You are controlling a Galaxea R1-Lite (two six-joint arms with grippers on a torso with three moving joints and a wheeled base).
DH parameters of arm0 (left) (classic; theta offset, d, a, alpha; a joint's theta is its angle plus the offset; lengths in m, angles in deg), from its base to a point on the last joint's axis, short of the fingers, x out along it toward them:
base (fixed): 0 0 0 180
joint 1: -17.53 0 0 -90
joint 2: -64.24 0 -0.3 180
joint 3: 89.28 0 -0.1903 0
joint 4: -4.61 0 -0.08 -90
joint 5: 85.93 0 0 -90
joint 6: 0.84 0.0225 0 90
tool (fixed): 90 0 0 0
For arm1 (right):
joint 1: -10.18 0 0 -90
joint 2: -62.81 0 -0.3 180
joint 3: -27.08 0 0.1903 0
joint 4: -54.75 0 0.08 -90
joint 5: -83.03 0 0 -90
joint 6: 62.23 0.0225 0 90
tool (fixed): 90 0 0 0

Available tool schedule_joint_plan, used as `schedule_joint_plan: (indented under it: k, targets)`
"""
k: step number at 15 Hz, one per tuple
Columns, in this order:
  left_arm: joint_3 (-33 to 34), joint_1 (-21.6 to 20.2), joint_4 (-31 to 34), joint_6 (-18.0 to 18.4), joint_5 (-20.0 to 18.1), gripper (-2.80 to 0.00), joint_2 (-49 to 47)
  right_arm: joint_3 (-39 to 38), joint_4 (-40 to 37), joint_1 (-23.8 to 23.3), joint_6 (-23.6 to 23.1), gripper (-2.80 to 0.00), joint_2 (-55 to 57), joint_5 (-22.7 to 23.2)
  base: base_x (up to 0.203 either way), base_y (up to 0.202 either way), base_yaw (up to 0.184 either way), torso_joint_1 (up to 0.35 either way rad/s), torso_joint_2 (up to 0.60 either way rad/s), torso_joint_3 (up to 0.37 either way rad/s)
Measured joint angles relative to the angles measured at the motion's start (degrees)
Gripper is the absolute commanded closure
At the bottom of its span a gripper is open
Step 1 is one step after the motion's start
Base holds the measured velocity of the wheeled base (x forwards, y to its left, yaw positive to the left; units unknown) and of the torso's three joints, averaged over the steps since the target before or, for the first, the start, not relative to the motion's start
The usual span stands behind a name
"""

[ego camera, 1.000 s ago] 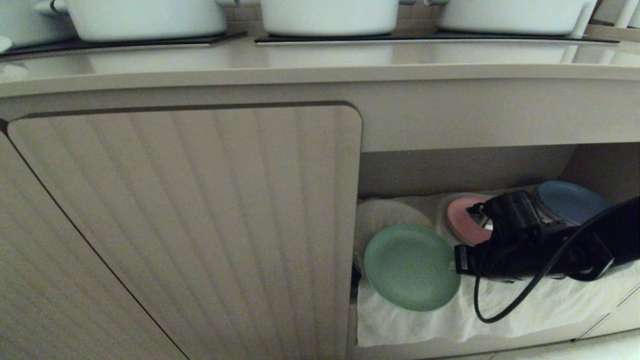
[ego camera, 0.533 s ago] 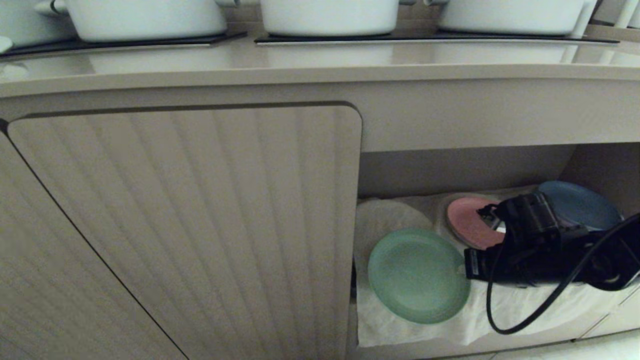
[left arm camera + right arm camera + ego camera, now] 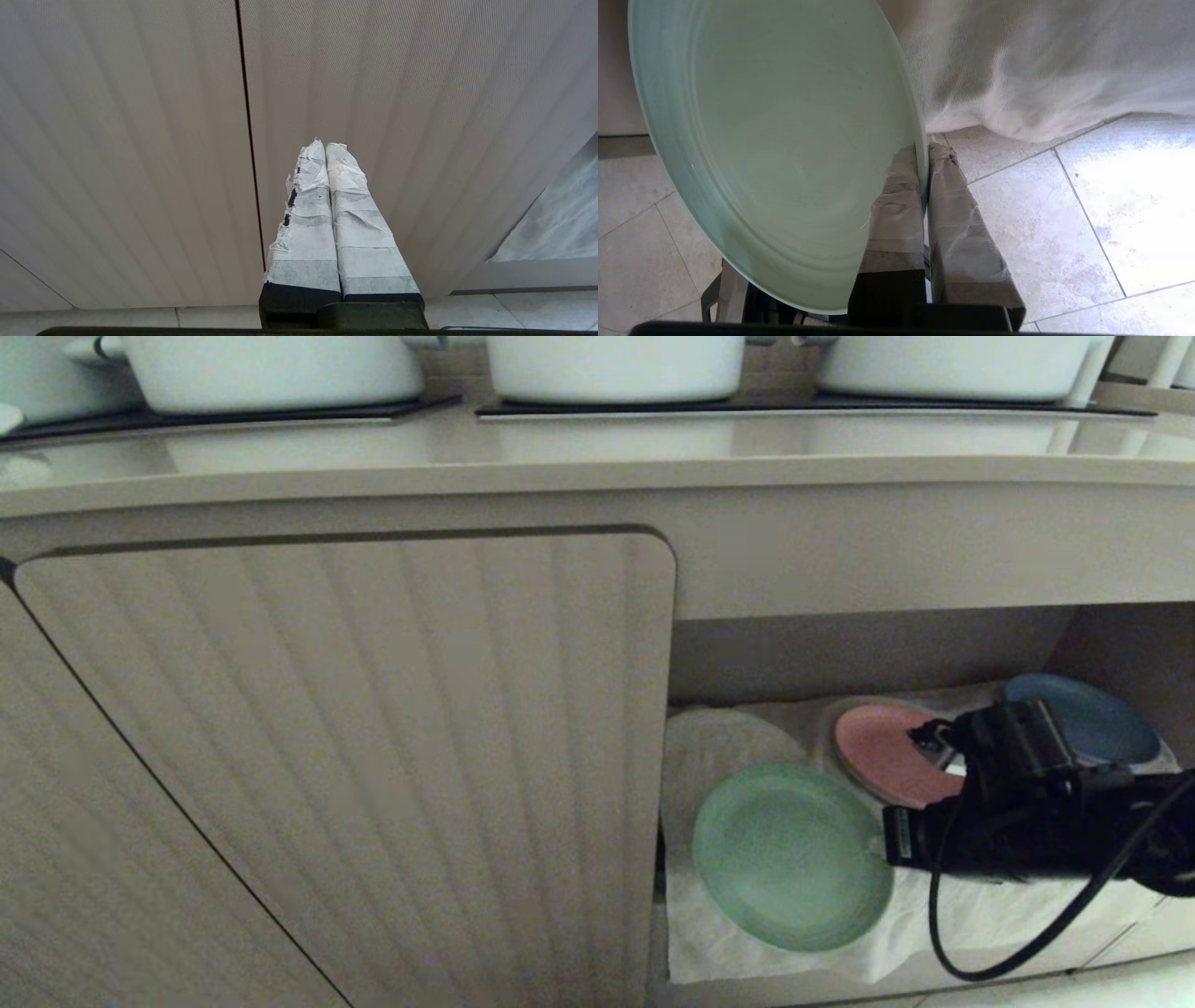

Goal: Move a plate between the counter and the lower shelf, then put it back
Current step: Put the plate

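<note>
The mint-green plate (image 3: 792, 857) hangs tilted over the front of the lower shelf (image 3: 1008, 915), above its wrinkled white cloth. My right gripper (image 3: 882, 847) reaches in from the right and is shut on the plate's right rim. In the right wrist view the rim is pinched between the taped fingers (image 3: 896, 210) of the right gripper (image 3: 924, 154), and the plate (image 3: 784, 140) fills the space beside them. The counter (image 3: 560, 448) runs across the top of the head view. My left gripper (image 3: 325, 147) is shut and empty, parked facing the ribbed cabinet door.
A pink plate (image 3: 882, 751) and a blue plate (image 3: 1092, 719) lie at the back of the shelf. White pots (image 3: 616, 364) stand on the counter. The ribbed cabinet door (image 3: 355, 756) borders the recess on the left. Tiled floor (image 3: 1064, 210) lies below the shelf's front edge.
My right gripper has drawn the green plate to the right and toward the shelf's front edge. More of the pink plate now shows behind it.
</note>
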Motion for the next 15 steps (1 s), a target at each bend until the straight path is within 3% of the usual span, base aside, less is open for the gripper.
schedule_joint_plan:
  k: [9, 15]
  targets:
    - [0.00, 0.00, -0.02, -0.02, 0.02, 0.00, 0.00, -7.74, -1.99, 0.00, -0.26, 0.00, -7.59, 0.00, 0.000, 0.000, 0.000, 0.000, 0.00, 0.000]
    - [0.00, 0.00, -0.02, 0.00, 0.02, 0.00, 0.00, -12.49, -7.39, 0.09, -0.37, 0.00, -15.18, 0.00, 0.000, 0.000, 0.000, 0.000, 0.00, 0.000]
